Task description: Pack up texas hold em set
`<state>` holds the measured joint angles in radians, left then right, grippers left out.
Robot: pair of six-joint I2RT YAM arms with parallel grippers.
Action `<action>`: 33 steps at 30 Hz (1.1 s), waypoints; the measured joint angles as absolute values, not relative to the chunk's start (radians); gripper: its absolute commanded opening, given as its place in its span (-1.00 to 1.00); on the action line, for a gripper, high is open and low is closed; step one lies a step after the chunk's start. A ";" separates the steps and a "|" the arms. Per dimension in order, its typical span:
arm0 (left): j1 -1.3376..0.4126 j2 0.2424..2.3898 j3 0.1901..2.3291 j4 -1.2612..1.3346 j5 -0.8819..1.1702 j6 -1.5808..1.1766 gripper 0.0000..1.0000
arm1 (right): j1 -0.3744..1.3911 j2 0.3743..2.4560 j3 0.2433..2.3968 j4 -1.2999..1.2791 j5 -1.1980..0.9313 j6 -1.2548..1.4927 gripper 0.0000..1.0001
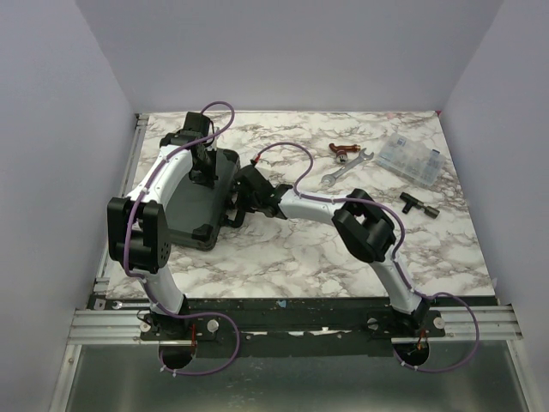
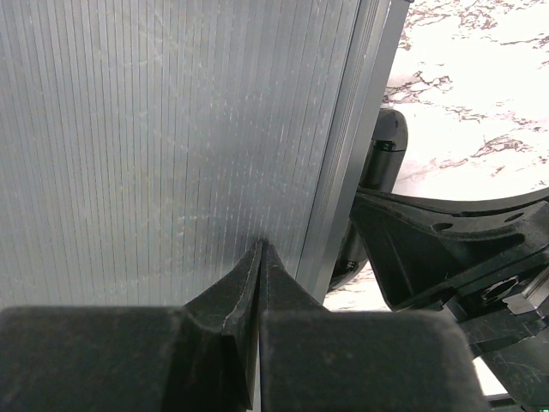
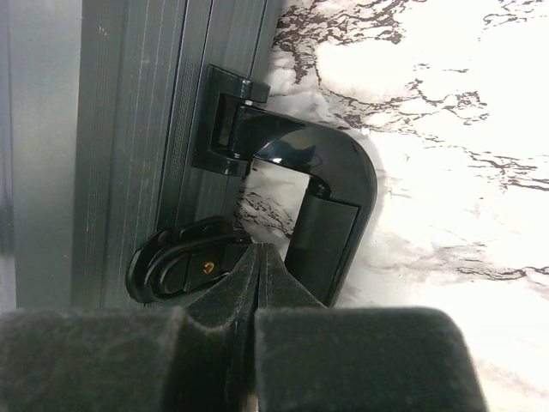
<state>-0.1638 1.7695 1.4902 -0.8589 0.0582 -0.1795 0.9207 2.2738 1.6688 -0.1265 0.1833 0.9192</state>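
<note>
Latching step, by the look of it: left gripper (image 2: 260,251), jaws closed, sits on the briefcase (image 1: 190,210); right gripper (image 3: 257,251), also closed and empty, should press the latch beside the handle home.

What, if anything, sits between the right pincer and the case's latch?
Nothing visible. The right pincer, fingers closed, has its tips right next to the latch on the edge of the case, beside the handle. The left pincer, also closed, is over the lid, away from that side.
</note>
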 measured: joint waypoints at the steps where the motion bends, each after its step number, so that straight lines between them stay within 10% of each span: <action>1: -0.164 1.769 1.490 -0.859 0.058 -0.179 -1.00 | 0.923 2.275 1.669 -0.125 0.189 0.919 -0.99; 33: -0.166 1.773 1.494 -0.865 0.059 -0.175 -1.00 | 0.936 2.297 1.609 0.028 0.217 0.981 -0.99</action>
